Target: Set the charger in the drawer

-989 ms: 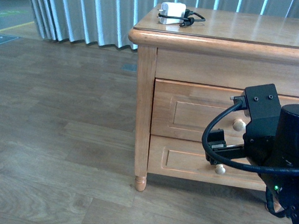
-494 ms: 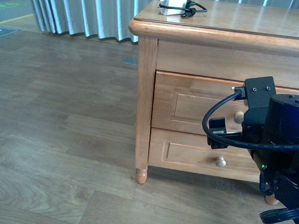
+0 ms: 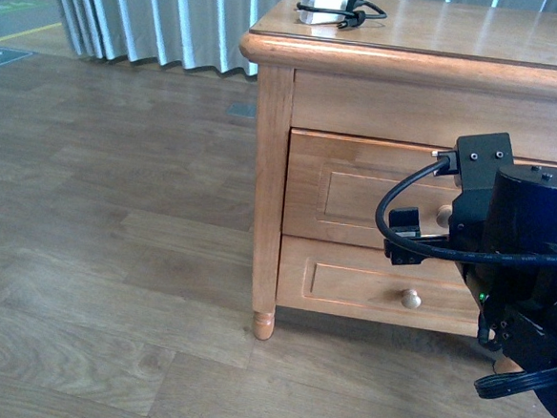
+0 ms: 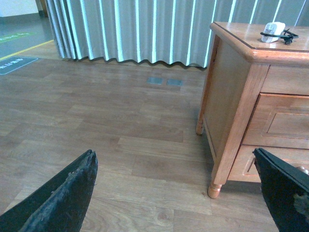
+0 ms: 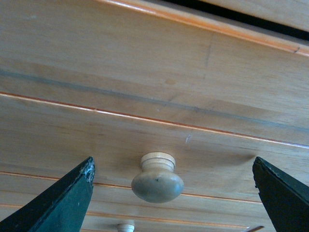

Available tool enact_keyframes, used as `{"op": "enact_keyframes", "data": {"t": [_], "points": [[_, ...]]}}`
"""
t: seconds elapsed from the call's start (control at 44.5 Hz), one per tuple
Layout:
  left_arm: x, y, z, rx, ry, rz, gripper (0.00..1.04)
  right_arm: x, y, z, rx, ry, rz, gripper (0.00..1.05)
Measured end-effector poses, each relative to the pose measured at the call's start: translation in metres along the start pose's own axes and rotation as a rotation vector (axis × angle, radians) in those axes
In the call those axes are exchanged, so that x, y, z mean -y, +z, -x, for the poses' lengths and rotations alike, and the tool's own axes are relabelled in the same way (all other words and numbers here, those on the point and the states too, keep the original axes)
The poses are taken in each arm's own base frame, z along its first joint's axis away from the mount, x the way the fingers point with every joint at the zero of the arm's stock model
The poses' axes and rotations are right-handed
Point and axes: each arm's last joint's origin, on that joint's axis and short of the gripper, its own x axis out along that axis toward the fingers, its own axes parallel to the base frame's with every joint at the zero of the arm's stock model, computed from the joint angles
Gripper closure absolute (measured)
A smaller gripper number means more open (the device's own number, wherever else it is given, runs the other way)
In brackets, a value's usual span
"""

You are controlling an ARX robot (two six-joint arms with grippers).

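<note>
Our right gripper (image 5: 172, 164) is spread wide, the drawer (image 5: 217, 106) knob (image 5: 157, 178) between its fingers (image 5: 58, 203), untouched; the left gripper (image 4: 174, 152) gapes empty too. The charger (image 3: 324, 2) lies well beyond both, up on the cabinet (image 3: 462, 40). If we close off-centre, that round knob could slip free.

Extends right arm (image 3: 529, 246) at four o'clock of front view; holds right gripper (image 5: 172, 166) and left gripper (image 4: 174, 153) spread wide.
</note>
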Motion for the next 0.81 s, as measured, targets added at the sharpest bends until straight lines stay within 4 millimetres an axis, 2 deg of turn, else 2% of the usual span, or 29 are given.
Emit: {"op": "enact_keyframes", "data": {"t": [0.809], "points": [[0.0000, 0.0000, 0.0000, 0.000, 0.000, 0.000, 0.06, -0.0100, 0.0020, 0.0014, -0.003, 0.037, -0.004, 0.08]]}}
